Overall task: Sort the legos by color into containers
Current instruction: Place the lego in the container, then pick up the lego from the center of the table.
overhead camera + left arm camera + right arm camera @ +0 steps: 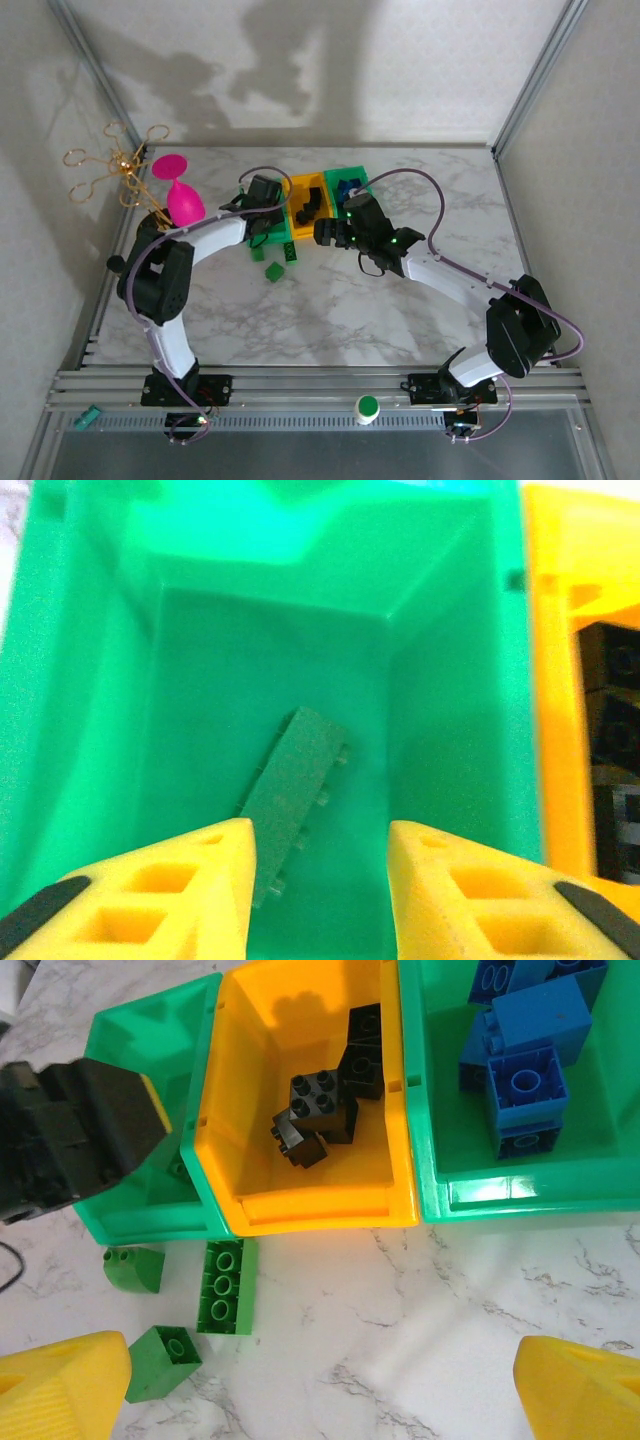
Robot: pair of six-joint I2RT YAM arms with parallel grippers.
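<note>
Inside the green bin, left wrist view shows a brick.

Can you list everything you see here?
green bins: two, green, at the row's ends
orange-yellow bin: one, orange-yellow, between them
black legos: several, black, in the orange-yellow bin
blue legos: several, blue, in the right green bin
green legos: four, green; three on the table before the bins, one inside the left green bin
pink cup: one, pink, far left
wire ornament: one, gold, beside the cup
round button: one, green, near rail
table: one, white marble, under everything
left pincer: one, yellow, open over the left green bin
right pincer: one, yellow, open above the table
</note>
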